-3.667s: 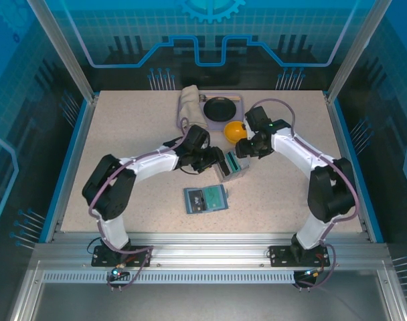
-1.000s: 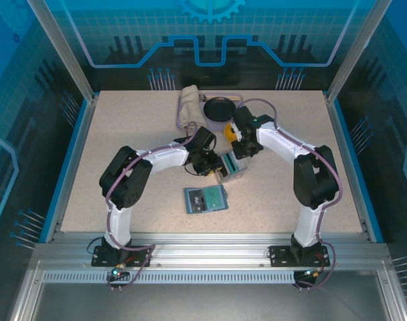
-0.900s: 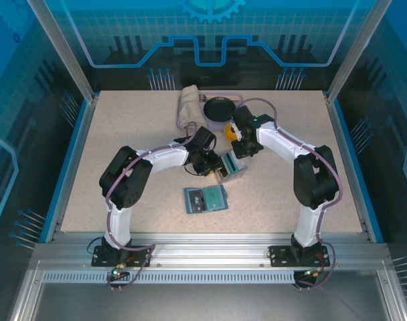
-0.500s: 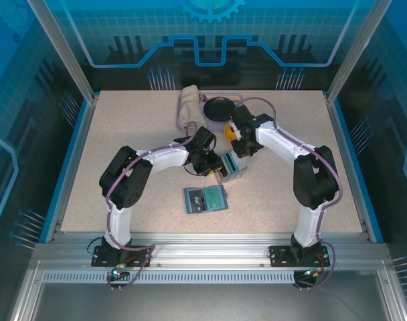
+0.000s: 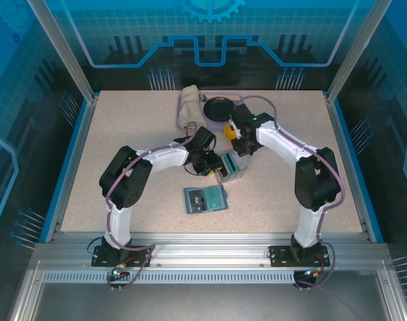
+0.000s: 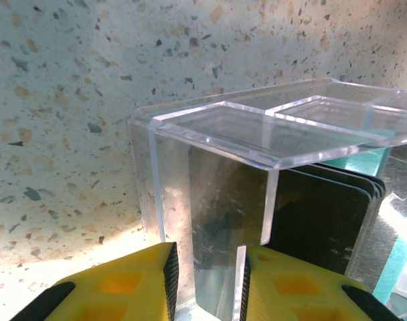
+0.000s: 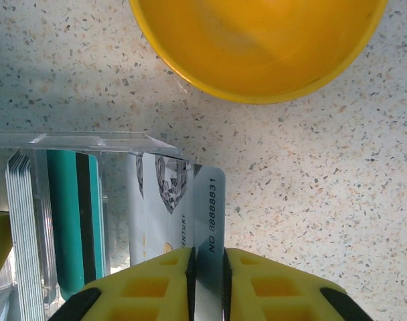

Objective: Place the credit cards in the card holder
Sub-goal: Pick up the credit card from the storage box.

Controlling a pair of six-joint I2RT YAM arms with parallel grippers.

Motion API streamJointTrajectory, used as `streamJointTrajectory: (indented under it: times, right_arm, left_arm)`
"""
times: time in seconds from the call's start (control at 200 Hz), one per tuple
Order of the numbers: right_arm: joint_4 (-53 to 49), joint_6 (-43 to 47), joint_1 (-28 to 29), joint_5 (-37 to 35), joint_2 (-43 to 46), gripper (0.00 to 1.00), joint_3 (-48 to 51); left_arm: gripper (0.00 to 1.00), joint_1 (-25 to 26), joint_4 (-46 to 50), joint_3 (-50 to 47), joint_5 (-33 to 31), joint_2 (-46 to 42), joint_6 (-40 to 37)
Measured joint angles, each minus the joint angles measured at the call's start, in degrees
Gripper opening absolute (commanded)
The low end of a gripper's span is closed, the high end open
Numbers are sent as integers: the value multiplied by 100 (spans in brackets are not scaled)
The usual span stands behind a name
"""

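Observation:
A clear case (image 5: pixel 231 166) stands mid-table with several credit cards upright in it. My left gripper (image 5: pixel 210 162) is shut on the case's clear wall (image 6: pixel 210 221), one yellow pad on each side (image 6: pixel 207 284). Dark cards (image 6: pixel 324 214) stand behind that wall. My right gripper (image 5: pixel 241 146) reaches in from the far side. Its yellow fingers (image 7: pixel 209 271) are shut on the edge of a silvery credit card (image 7: pixel 209 200) that sticks out of the case (image 7: pixel 69 144). A green card with a dark stripe (image 7: pixel 73 221) stands beside it. The card holder (image 5: pixel 205 198), a slate-blue wallet, lies flat in front of the case.
A yellow bowl (image 5: pixel 231 132) (image 7: pixel 257 40) sits just beyond the case, close to the right gripper. Behind it are a black dish (image 5: pixel 219 108) on a tray and a beige cloth (image 5: pixel 189 107). Bare tabletop (image 5: pixel 123 147) stretches to the left and right.
The right gripper's fingers have drawn together onto the silvery card, and its wrist has shifted slightly toward the far side. The left gripper has come down and closed on the case, which has stayed put.

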State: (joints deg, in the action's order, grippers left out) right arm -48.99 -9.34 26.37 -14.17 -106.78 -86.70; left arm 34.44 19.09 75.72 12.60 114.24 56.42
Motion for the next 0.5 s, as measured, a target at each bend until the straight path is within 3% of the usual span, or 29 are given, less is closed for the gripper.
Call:
streamJointTrajectory:
  times: [0.24, 0.5]
  right_arm:
    - [-9, -15, 2, 160, 59, 9, 0]
    - [-2, -177, -17, 811, 313, 2, 0]
  left_arm:
    - [30, -2, 2, 0, 17, 0, 0]
    - [31, -7, 4, 0, 31, 0, -55]
